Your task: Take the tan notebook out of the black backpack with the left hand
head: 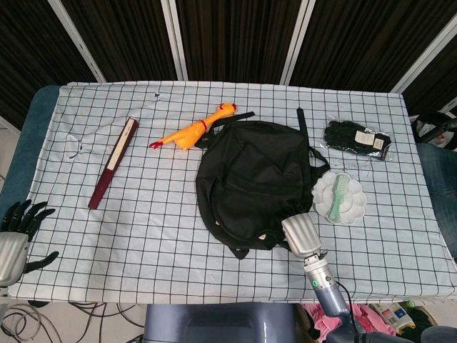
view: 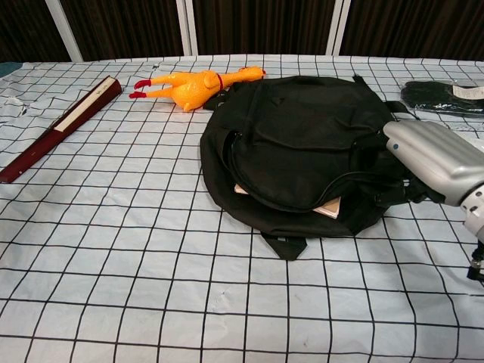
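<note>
Both hands are in view, so start with your left hand (head: 16,236): it sits at the near left corner of the table (head: 143,257), fingers spread, holding nothing, well apart from everything the task needs. Your right hand (view: 431,160) is at the near right edge of the black backpack (view: 302,144), its back toward both cameras; it appears to grip the upper flap at the opening, but the fingers are hidden behind the fabric, so you cannot confirm the grasp. Just to the left of that hand, the mouth of the bag gapes, and the tan notebook (view: 327,206) shows as a pale corner inside the slot, lying flat and mostly covered. Judgement: the opening step is in hand and extraction has not begun. Your next move calls for bringing the left hand across the cloth to the gap, sliding the fingers in flat under the flap, and pinching the exposed notebook edge while the right keeps the mouth lifted. Beyond the bag on the far left lie a yellow rubber chicken (head: 191,130) and a dark red folded fan (head: 113,162).
</note>
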Action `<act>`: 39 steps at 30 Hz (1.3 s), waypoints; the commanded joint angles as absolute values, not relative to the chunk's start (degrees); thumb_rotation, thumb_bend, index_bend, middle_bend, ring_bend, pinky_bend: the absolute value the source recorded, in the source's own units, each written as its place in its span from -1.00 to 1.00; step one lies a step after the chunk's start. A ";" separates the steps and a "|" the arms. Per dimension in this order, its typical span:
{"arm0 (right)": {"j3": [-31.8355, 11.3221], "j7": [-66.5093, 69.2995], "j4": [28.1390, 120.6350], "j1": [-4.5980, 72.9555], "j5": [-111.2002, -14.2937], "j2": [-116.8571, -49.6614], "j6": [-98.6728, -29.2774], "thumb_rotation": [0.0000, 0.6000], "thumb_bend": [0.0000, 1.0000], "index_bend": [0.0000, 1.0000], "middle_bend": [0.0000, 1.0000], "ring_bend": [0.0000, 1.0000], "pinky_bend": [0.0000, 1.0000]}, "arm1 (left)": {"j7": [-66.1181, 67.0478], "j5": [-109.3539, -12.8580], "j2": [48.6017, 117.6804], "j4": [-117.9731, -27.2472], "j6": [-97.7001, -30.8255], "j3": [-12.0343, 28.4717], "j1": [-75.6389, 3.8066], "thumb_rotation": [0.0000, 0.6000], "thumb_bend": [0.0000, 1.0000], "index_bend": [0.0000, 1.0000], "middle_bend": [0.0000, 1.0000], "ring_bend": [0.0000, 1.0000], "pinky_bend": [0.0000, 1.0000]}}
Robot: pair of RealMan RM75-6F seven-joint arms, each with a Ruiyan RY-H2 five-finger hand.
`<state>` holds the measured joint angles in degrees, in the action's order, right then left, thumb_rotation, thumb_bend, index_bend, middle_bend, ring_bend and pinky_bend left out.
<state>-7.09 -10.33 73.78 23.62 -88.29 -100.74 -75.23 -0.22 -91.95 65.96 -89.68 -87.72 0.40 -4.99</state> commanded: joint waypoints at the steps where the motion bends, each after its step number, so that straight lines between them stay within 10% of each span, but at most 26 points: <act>1: -10.91 -7.01 78.19 26.08 -85.11 -97.11 -71.48 1.00 0.02 0.21 0.02 -0.18 -0.59 | 0.11 -93.08 66.64 -89.62 -86.89 -0.25 -5.55 1.00 -0.82 -0.59 -0.72 -1.00 -1.00; 14: -22.46 -6.40 84.78 33.69 -71.92 -85.48 -59.25 1.00 0.03 0.23 0.04 -0.17 -0.58 | -0.63 -98.80 73.08 -89.30 -74.59 -1.65 -14.73 1.00 -0.82 -0.59 -0.64 -0.95 -1.00; 39: -24.04 -9.93 84.12 38.25 -64.19 -85.54 -61.83 1.00 0.04 0.23 0.04 -0.17 -0.58 | -5.30 -89.29 98.09 -72.26 -53.67 13.09 -42.05 1.00 -0.92 -0.58 -0.55 -0.87 -0.78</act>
